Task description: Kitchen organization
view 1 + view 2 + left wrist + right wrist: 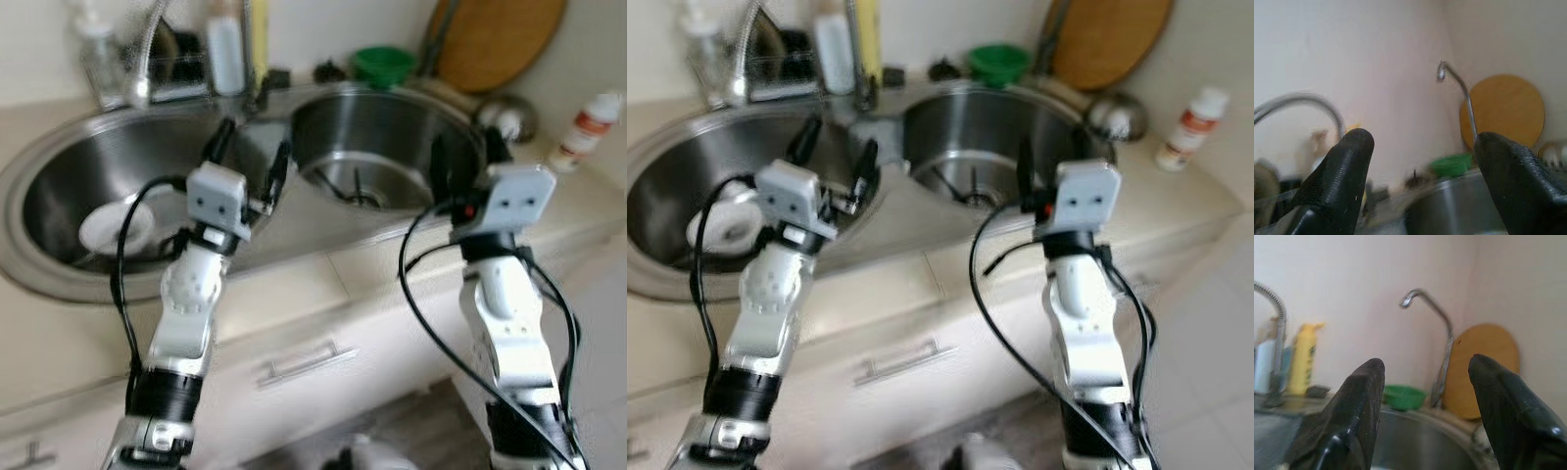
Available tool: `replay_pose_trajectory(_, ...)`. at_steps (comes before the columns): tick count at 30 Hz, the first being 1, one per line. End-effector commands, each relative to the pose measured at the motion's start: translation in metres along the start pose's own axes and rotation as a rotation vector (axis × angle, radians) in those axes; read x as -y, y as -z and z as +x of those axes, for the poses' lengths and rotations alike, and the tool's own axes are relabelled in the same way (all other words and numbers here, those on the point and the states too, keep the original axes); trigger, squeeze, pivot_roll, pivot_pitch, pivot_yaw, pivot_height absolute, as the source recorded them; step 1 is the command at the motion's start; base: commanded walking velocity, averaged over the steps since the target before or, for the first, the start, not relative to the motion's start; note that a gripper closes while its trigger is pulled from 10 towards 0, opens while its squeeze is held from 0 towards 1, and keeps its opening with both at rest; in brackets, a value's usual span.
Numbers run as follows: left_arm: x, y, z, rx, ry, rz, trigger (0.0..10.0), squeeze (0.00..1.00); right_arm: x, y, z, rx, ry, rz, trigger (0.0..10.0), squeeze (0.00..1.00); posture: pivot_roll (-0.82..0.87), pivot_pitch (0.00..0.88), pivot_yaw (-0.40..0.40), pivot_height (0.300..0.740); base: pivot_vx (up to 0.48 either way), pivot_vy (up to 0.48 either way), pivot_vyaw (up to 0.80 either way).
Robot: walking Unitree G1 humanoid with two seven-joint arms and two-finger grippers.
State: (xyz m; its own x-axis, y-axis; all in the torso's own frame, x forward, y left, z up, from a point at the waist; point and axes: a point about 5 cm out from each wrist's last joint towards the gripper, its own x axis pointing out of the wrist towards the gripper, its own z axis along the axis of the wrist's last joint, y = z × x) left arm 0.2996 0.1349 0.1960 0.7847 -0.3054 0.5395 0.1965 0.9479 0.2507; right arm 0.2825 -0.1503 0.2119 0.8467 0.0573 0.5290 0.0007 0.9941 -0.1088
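Note:
A double steel sink (pixel 294 220) is set into a beige counter. In its left basin lies a white plate (pixel 116 227). The right basin (pixel 387 137) holds a few dark utensils (pixel 348 191) near the drain. My left gripper (pixel 252 157) is open over the divider between the basins, with nothing between its fingers. Over the right basin's near right rim, my right gripper (pixel 467 157) is open and empty too. A green bowl (pixel 1403 396) sits on the rim behind the right basin.
A round wooden board (pixel 500 39) leans on the back wall, beside a thin curved tap (pixel 1435 333). A white bottle (pixel 225 54), a yellow bottle (pixel 1303 360) and a spring faucet (pixel 147 49) stand behind the sink. A red-labelled bottle (pixel 585 129) and a steel bowl (pixel 509 116) sit at right. Drawer handle (pixel 306 360) below.

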Motion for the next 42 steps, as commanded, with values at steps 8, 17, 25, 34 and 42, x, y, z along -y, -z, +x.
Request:
replay_pose_trajectory(8,0.0126,0.0089,-0.0058,-0.036,0.043,-0.013,10.0,0.00,0.0066,0.0022,-0.0053,-0.004,0.019,-0.020,10.0,0.00,0.07,0.000,-0.024,0.740,0.000,0.000,-0.79)
replay_pose_trajectory(17,0.0127,0.0091,-0.0056,-0.040,0.047,-0.021,10.0,0.00,0.0068,0.0032,-0.0053,-0.008,0.026,-0.012,10.0,0.00,0.07,0.000,-0.021,0.740,-0.269,0.000,-0.79)
replay_pose_trajectory(25,0.0129,0.0079,-0.0057,-0.026,0.053,-0.019,10.0,0.00,0.0066,0.0032,-0.0057,-0.007,0.031,-0.011,10.0,0.00,0.07,0.000,-0.018,0.740,-0.110,0.000,-0.79)
replay_pose_trajectory(34,0.0138,0.0117,-0.0068,-0.051,0.059,-0.008,10.0,0.00,0.0075,0.0041,-0.0065,-0.015,0.034,-0.014,10.0,0.00,0.07,0.000,-0.018,0.740,0.000,0.000,-0.79)
replay_pose_trajectory(42,0.0161,0.0154,-0.0078,-0.078,0.072,0.002,10.0,0.00,0.0103,0.0069,-0.0071,-0.033,0.045,-0.020,10.0,0.00,0.06,0.000,-0.023,0.740,0.000,-0.043,-0.79)
